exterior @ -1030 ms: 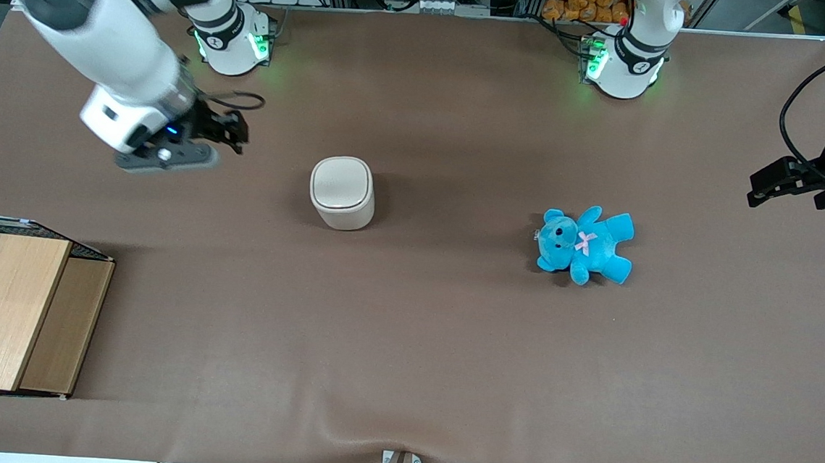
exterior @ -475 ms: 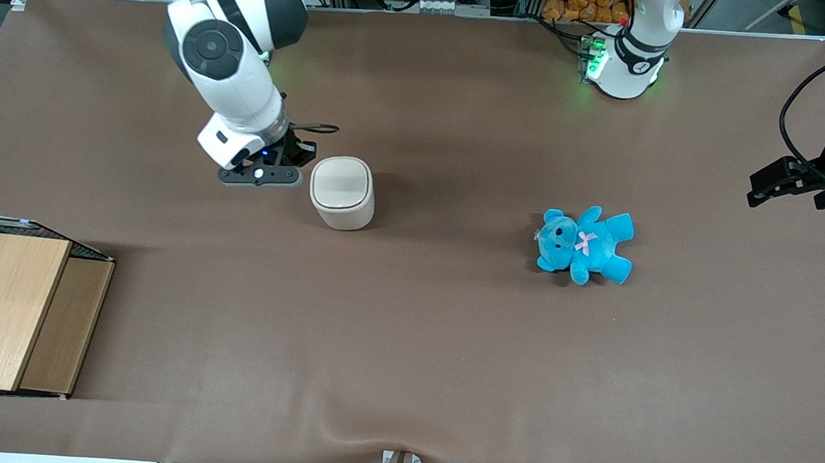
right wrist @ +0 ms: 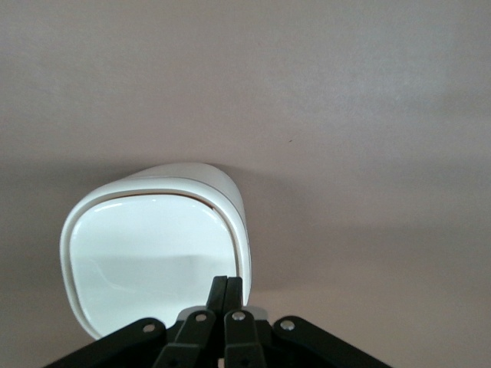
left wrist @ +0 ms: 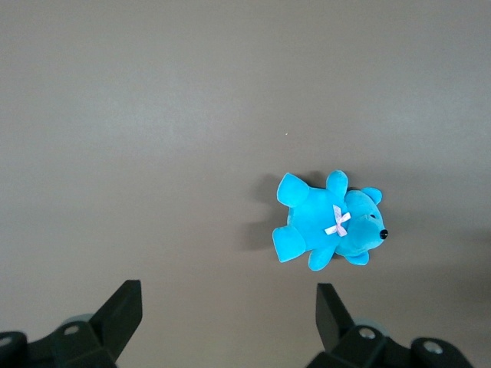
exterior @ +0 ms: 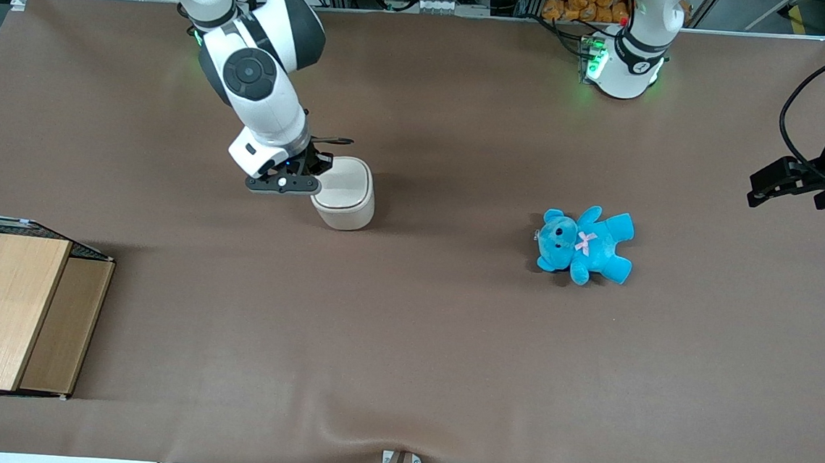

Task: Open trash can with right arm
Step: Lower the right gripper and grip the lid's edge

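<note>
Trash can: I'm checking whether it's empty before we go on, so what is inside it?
That cannot be seen: the trash can has its pale lid down, covering the inside. The right arm's tool, fingers shut, is above the lid's edge.

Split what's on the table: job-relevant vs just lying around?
Job:
- trash can, lid down
- right arm's gripper, fingers shut, over the lid's edge

Lying about:
- blue teddy bear, toward the parked arm's end
- wooden box with wire mesh, nearer the front camera

Front view overlooks the whole table [exterior: 404,347]; wrist views look down closely.
</note>
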{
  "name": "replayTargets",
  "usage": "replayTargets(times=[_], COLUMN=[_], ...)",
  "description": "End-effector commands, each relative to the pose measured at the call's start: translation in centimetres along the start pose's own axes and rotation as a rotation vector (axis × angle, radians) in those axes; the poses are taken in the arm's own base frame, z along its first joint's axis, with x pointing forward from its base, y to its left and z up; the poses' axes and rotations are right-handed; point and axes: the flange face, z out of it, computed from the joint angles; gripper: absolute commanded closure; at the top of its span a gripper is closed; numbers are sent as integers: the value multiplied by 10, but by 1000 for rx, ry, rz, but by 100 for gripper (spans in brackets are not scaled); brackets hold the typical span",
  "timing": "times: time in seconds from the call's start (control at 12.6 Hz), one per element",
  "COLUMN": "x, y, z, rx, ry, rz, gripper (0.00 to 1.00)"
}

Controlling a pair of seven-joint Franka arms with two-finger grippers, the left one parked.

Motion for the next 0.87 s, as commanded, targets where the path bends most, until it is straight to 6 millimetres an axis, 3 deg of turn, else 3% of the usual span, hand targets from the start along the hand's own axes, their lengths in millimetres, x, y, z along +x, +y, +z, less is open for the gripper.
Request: replayTargets(times=[0.0, 0.16, 0.79], x=[-8, -12, -8], y=[-16, -26, -29], z=[19, 32, 52], rx=[-74, -109, -92], ry=[42, 56, 46], rz=[27, 32, 29], gripper=[100, 100, 100])
